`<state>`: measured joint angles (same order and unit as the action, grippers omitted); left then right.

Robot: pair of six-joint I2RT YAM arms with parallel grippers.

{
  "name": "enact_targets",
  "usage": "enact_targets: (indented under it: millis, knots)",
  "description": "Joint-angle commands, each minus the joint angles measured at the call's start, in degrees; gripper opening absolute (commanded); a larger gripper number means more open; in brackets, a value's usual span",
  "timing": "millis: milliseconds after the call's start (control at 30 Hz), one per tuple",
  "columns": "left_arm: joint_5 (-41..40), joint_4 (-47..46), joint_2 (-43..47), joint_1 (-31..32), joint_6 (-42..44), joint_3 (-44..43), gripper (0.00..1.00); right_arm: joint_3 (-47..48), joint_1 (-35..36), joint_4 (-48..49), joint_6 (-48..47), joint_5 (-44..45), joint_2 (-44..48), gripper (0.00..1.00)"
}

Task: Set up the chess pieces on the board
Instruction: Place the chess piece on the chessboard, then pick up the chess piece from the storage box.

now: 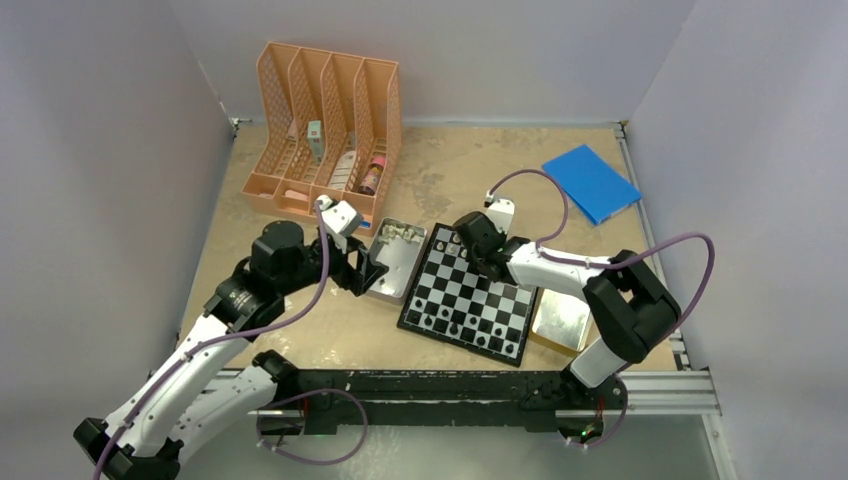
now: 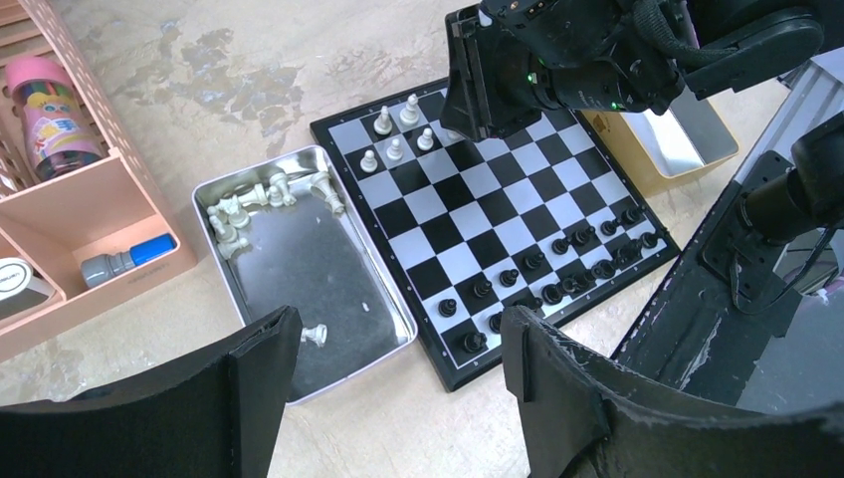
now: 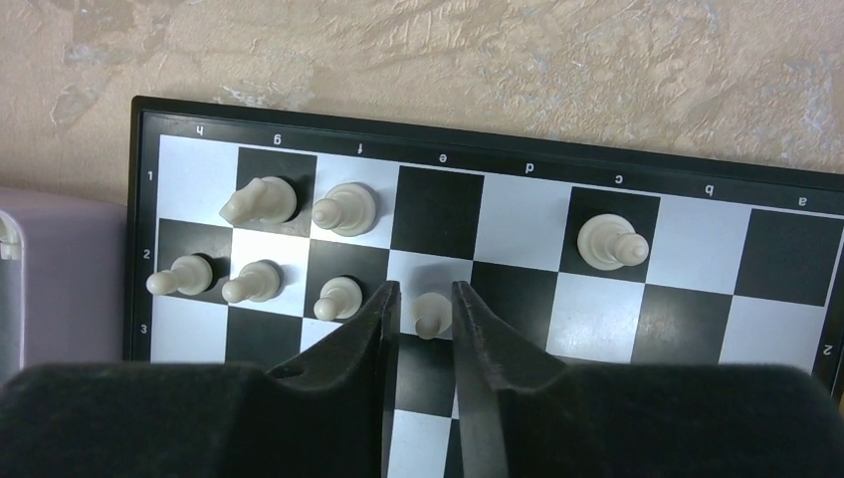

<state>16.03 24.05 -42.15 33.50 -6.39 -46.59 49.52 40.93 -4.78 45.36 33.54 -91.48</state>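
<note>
White's only partway there: seven pale pieces [image 2: 395,149] stand on the board [image 2: 428,249]'s 12 o'clock rows in the top view, and more wait in the metal tin [image 2: 299,269] at its 9 o'clock. The black set [image 2: 557,269] looks fully lined up. The right gripper [image 3: 425,294] sits narrowly spread around a white pawn [image 3: 430,314] on e2, apparently not squeezing it. The left gripper [image 2: 398,324] hangs spread wide and empty above the tin. In the wrist view the neighbour pawn [image 3: 338,297] crowds 9 o'clock, while 3 o'clock is free.

I work in a robot lab cell: plain white walls [image 1: 100,150] box in my small tan table [image 1: 470,160], a metal rail [image 1: 690,385] edges it, purple cables [image 1: 566,205] loop across.
</note>
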Motion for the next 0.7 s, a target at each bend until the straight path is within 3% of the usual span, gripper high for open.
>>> enact_targets:
  millis: [0,267,433,667]
  knots:
    - [0.11,-2.19,-1.36,-0.18,-0.53,-0.29,0.75,2.43,-0.03,-0.07,-0.12,1.45,2.11,0.31]
    - [-3.45,4.24,-14.85,-0.19,-3.41,-8.62,0.73,5.17,-0.06,-1.38,-3.52,-0.31,10.36,0.42]
    - [-9.76,6.95,-25.5,-0.24,-6.65,-14.63,0.63,4.92,-0.04,-1.07,-7.94,-2.72,18.78,0.55]
    - [-15.74,8.01,-34.03,-0.62,-4.29,-17.29,0.51,1.21,-0.02,4.15,-12.44,-11.34,31.02,0.72]
